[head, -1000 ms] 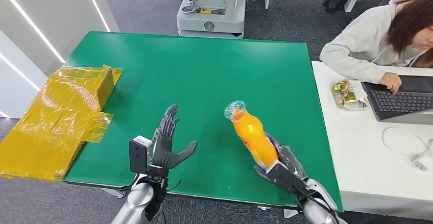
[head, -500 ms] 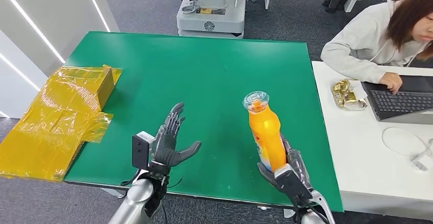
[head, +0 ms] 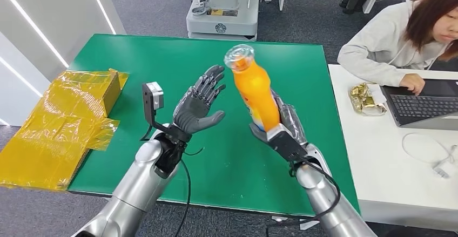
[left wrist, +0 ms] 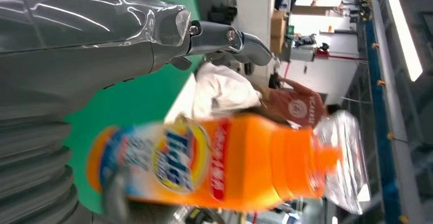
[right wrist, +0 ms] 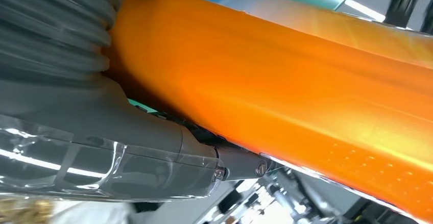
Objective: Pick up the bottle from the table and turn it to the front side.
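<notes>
My right hand (head: 281, 130) grips the lower part of an orange bottle (head: 255, 93) with a clear cap, raised well above the green table (head: 162, 64) and leaning slightly left. My left hand (head: 197, 107) is lifted beside it, a little to its left, fingers spread and holding nothing. In the left wrist view the bottle (left wrist: 219, 165) shows a blue, yellow and red label, with the thumb (left wrist: 92, 30) close by. The right wrist view has the bottle's plain orange side (right wrist: 286, 91) pressed against the hand's (right wrist: 112, 132) palm.
Crumpled yellow plastic over a cardboard box (head: 59, 123) lies at the table's left edge. A person (head: 399, 37) sits at a white desk (head: 394, 177) on the right with a laptop (head: 426, 107). A white machine base (head: 224, 10) stands beyond the table.
The right hand has lifted the bottle up and toward the table's middle. My left hand rose from the near table edge to beside the bottle, still holding nothing.
</notes>
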